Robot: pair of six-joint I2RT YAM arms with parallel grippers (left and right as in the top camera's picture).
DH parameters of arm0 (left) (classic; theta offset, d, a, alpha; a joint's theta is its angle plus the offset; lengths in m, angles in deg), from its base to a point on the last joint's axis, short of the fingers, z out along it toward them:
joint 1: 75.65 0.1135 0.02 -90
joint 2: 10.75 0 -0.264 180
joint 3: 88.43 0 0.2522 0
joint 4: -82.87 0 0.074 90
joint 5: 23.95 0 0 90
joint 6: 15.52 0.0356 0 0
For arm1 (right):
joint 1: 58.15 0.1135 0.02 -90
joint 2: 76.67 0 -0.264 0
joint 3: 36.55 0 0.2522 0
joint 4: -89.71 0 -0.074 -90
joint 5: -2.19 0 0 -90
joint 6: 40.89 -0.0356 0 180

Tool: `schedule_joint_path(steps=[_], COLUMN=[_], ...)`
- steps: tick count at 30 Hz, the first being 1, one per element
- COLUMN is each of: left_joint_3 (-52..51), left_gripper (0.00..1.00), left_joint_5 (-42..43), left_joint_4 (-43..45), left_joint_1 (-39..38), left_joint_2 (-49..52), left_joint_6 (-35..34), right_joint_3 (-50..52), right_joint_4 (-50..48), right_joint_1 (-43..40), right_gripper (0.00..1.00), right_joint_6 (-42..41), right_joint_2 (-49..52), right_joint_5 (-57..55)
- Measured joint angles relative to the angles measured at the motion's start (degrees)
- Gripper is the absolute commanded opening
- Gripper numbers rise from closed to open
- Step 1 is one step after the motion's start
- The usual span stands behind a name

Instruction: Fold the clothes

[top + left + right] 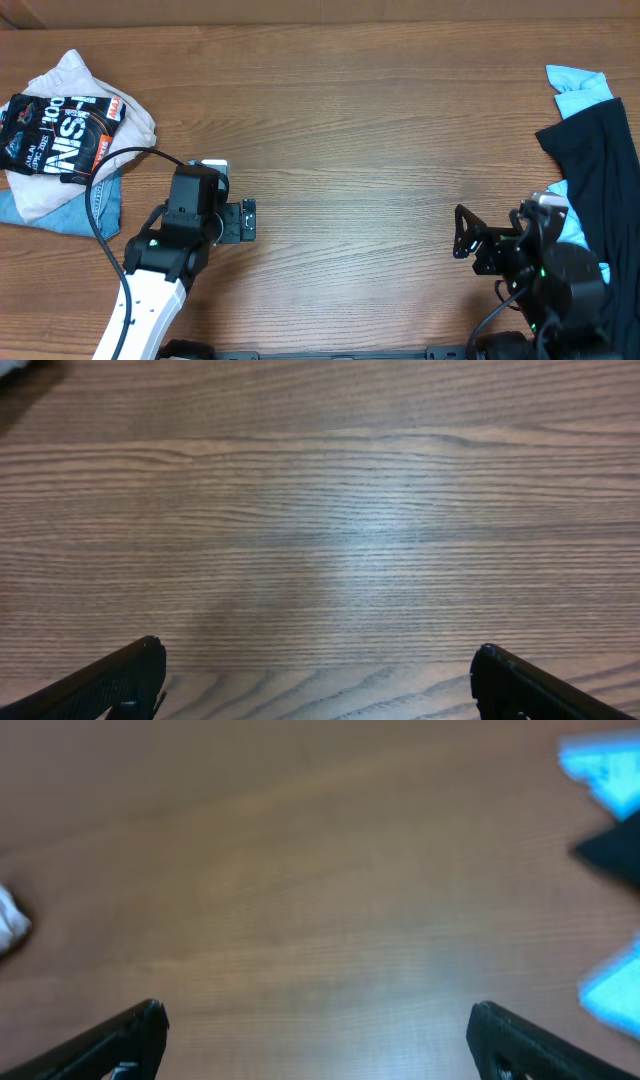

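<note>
A folded black jersey (pixel 55 135) with white lettering and red logos lies on top of a pile at the far left, over a whitish garment (pixel 75 75) and a light-blue one (pixel 70 215). At the right edge a plain black garment (pixel 600 170) lies crumpled over a light-blue one (pixel 580 85); both show blurred in the right wrist view, black (pixel 615 855) and blue (pixel 600 765). My left gripper (pixel 250 221) (pixel 318 670) is open and empty over bare wood, right of the pile. My right gripper (pixel 460 232) (pixel 318 1025) is open and empty, left of the black garment.
The wooden table (pixel 350 130) spans the whole view. A black cable (pixel 100 190) runs from my left arm across the edge of the left pile. A small white patch (pixel 10 925) shows at the left edge of the right wrist view.
</note>
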Motion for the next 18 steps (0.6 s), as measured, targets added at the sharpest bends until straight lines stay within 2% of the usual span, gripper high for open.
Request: schedule_joint_path(steps=[12,18], left_joint_3=[-0.24,-0.24], left_gripper=[1.00,1.00], left_joint_5=[-0.04,-0.17], left_joint_4=[-0.02,-0.02], left_joint_1=[0.00,0.00], left_joint_2=[5.14,6.69], left_joint_6=[0.00,0.00], right_joint_3=[26.56,34.62], right_joint_4=[-29.64,-42.07], right_joint_1=[0.00,0.00], right_gripper=[1.00,1.00], right_joint_6=[4.09,6.91], right_joint_2=[-21.05,-22.51], right_joint_5=[2.36,4.63])
